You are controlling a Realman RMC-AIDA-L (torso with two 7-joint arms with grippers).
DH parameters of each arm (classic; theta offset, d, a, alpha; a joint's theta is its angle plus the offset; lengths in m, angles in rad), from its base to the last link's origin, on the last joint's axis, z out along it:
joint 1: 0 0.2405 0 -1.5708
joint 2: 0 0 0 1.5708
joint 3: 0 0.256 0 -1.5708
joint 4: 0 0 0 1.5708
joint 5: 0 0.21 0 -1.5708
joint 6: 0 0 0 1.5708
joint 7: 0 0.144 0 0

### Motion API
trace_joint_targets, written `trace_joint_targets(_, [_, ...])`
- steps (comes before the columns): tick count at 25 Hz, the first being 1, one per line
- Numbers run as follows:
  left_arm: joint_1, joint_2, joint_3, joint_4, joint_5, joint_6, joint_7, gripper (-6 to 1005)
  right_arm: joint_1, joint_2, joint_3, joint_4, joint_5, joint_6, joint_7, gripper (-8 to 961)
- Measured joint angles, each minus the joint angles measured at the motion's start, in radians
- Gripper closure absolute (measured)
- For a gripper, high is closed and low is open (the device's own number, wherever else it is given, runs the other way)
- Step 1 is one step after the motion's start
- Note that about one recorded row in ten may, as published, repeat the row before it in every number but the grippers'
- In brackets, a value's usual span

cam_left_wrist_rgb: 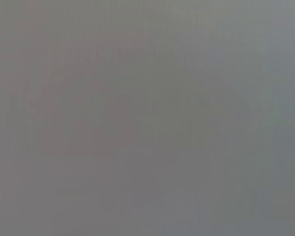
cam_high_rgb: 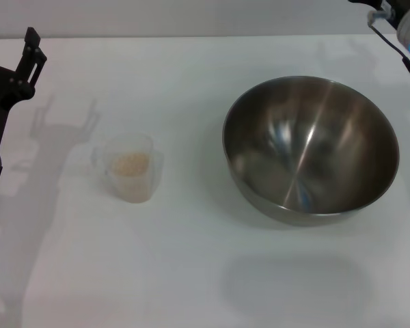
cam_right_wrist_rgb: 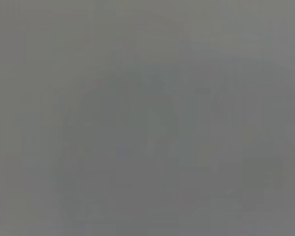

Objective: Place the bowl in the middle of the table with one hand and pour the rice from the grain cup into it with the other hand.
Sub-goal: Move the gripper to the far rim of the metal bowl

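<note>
A: What do we see from the head camera?

B: We see the bowl (cam_high_rgb: pixel 311 150) sitting on the white table (cam_high_rgb: pixel 191 273). It is big and shiny, and nothing is inside it. It sits to the right of the table's middle.

A: Where is the grain cup (cam_high_rgb: pixel 130 167)?

B: It stands upright, well apart from the bowl, on the bowl's left. The rice (cam_high_rgb: pixel 128 163) is a small pale heap inside the cup.

A: Is there room to move?

B: Yes. We see bare table between the cup and the bowl. We also see lots of bare table in front of the bowl, toward us. Behind the bowl, the table's far edge is near.

A: Where are our grippers?

B: The left gripper (cam_high_rgb: pixel 33 48) is up at the left edge, far to the left of the bowl and behind the cup. It holds nothing. Its dark fingers (cam_high_rgb: pixel 35 53) look close together, but they are wide open. The right gripper (cam_high_rgb: pixel 396 31) is behind the bowl at the top right corner. It is mostly cut off, so we cannot tell about its fingers.

A: What do the wrist cameras show?

B: Just plain grey. Only the head camera shows the bowl, cup and table.
</note>
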Motion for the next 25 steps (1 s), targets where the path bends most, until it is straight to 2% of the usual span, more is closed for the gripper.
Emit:
trace_joint_targets(5, [0.0, 0.001, -0.003, -0.001, -0.001, 0.004, -0.002, 171, 0.001, -0.003, 0.152, -0.287, 0.007, 0.554, -0.006, 324])
trace_joint_targets(6, [0.0, 0.001, -0.003, -0.001, -0.001, 0.004, -0.002, 171, 0.016, -0.004, 0.207, -0.335, 0.008, 0.689, -0.006, 328])
trace_joint_targets(7, [0.0, 0.001, -0.005, -0.001, -0.001, 0.004, -0.003, 171, 0.061, -0.008, 0.309, -0.398, 0.016, 0.911, -0.014, 332])
trace_joint_targets(8, [0.0, 0.001, -0.005, -0.001, -0.001, 0.004, -0.003, 171, 0.061, -0.008, 0.309, -0.398, 0.016, 0.911, -0.014, 335])
trace_joint_targets(11, [-0.002, 0.002, -0.022, 0.0, -0.001, 0.005, -0.004, 171, 0.144, -0.023, 0.442, -0.421, 0.049, 1.208, -0.057, 346])
trace_joint_targets(12, [-0.002, 0.002, -0.025, 0.001, -0.002, 0.005, -0.005, 171, 0.2, -0.034, 0.518, -0.406, 0.066, 1.371, -0.093, 350])
trace_joint_targets(13, [-0.002, 0.002, -0.027, 0.001, -0.002, 0.005, -0.006, 171, 0.2, -0.034, 0.518, -0.406, 0.066, 1.371, -0.093, 354])
trace_joint_targets(15, [-0.001, 0.002, -0.029, -0.001, -0.002, 0.005, -0.008, 171, 0.236, -0.047, 0.55, -0.377, 0.065, 1.464, -0.122, 361])
trace_joint_targets(17, [-0.001, 0.002, -0.029, -0.002, -0.002, 0.005, -0.008, 172, 0.274, -0.073, 0.56, -0.306, 0.038, 1.557, -0.158, 369])
trace_joint_targets(22, [-0.004, 0.003, -0.043, 0.005, -0.002, 0.005, -0.004, 172, 0.303, -0.085, 0.56, -0.225, -0.023, 1.615, -0.212, 387])
trace_joint_targets(25, [-0.008, 0.003, -0.056, 0.007, -0.001, 0.003, -0.004, 172, 0.31, -0.084, 0.559, -0.197, -0.039, 1.618, -0.232, 398])
